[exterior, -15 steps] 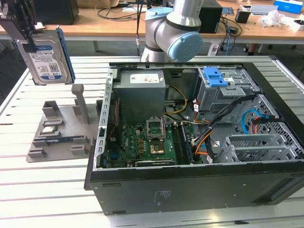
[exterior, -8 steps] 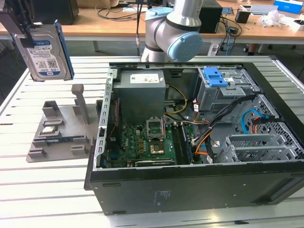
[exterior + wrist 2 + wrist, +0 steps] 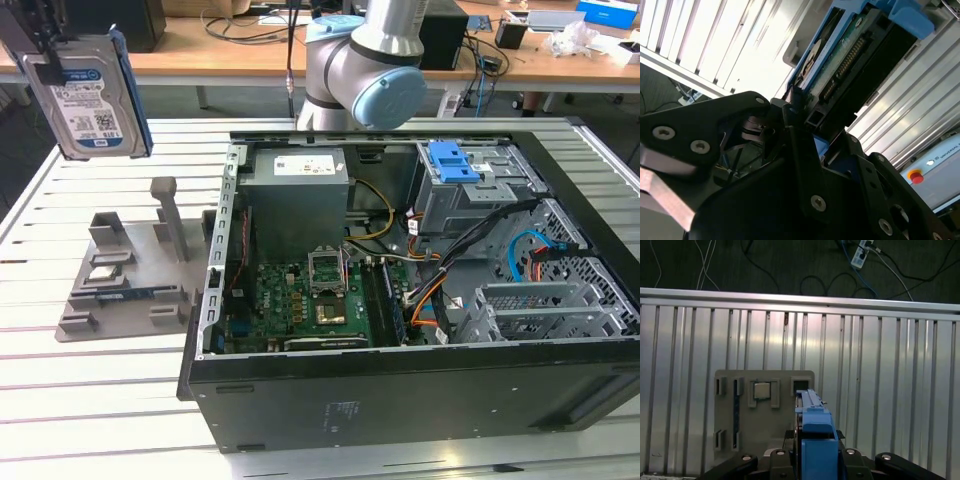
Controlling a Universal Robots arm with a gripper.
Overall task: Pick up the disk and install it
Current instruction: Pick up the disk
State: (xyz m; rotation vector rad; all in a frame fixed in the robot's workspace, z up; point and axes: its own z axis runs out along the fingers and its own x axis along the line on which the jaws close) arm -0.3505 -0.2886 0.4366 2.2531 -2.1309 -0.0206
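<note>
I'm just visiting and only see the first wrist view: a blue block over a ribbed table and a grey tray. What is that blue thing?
Observer: It is the frame of the disk. The exterior view shows its silver face with a white-and-blue label.
Operator: What keeps it up in the air?
Observer: The tool is shut on its upper end, as the exterior view shows.
Operator: Is there a computer anywhere near?
Observer: Yes. An open computer case lies on the table, to the exterior view's right of the grey tray.
</note>
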